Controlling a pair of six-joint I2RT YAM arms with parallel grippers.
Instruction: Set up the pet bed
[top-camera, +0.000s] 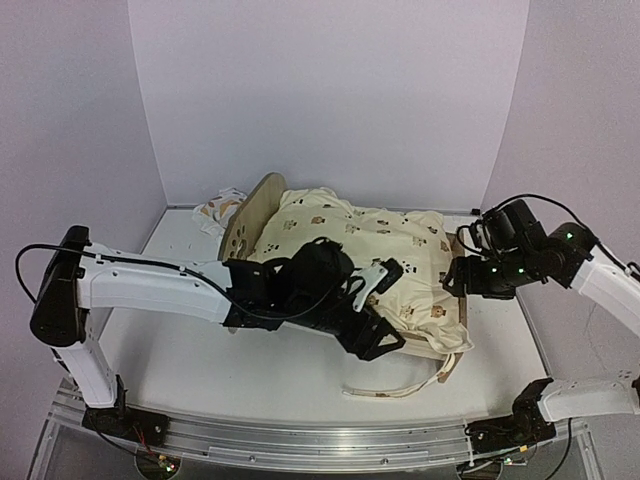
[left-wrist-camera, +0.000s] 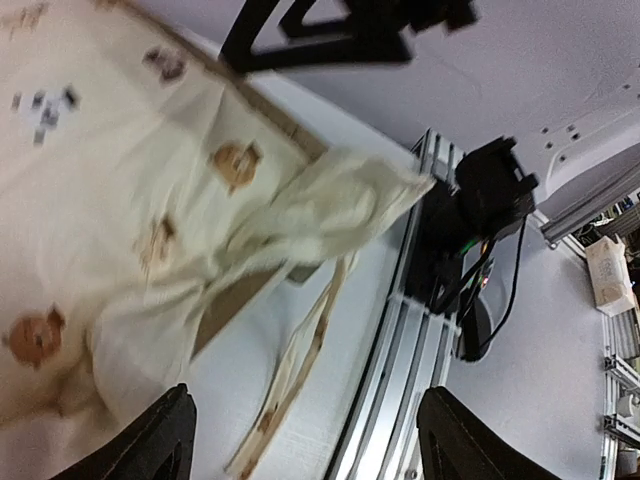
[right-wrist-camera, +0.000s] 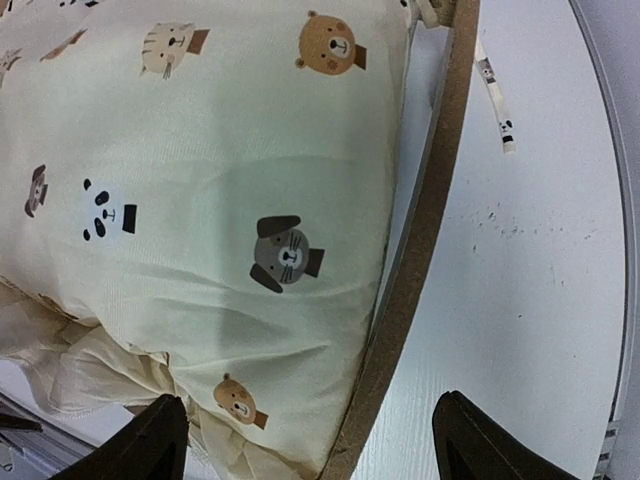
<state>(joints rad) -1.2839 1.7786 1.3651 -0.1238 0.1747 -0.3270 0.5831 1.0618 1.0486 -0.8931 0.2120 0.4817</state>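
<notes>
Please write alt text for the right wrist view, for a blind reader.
A cream quilt printed with cartoon animals fills most of the view, lying on the pet bed, whose plywood edge borders it on the right. Beyond is white table; the open right gripper frames the bottom, holding nothing.

Cream animal-print quilt (right-wrist-camera: 200, 220), pet bed (right-wrist-camera: 408, 240) board alongside, white table (right-wrist-camera: 530, 300)

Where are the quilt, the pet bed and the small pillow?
quilt (right-wrist-camera: 200, 250): right wrist view, printed top.
pet bed (top-camera: 248, 215): top external view, rounded end board.
pillow (top-camera: 212, 212): top external view, exposed part.
</notes>
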